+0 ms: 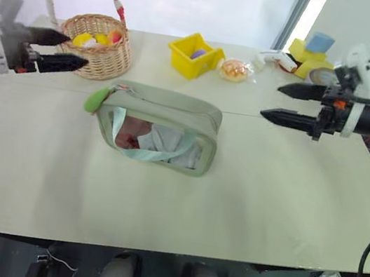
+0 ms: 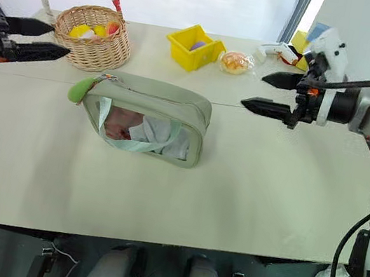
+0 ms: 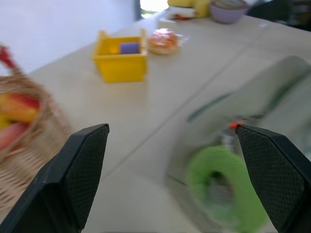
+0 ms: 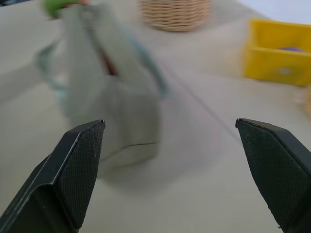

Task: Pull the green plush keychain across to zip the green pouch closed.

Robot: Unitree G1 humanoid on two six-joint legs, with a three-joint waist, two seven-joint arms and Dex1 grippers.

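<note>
The green pouch stands on its long edge in the middle of the table, clear window facing me, a pale mint strap hanging across it. The green plush keychain hangs at its upper left corner, and it looms close in the left wrist view. My left gripper hovers open above the table, left of the pouch, just in front of the basket, holding nothing. My right gripper hovers open to the right of the pouch, pointing at it, also empty. The pouch lies ahead in the right wrist view.
A wicker basket of toy fruit stands at the back left. A yellow bin and a wrapped bun sit at the back centre. Yellow and blue blocks lie at the back right. The table's front edge is near me.
</note>
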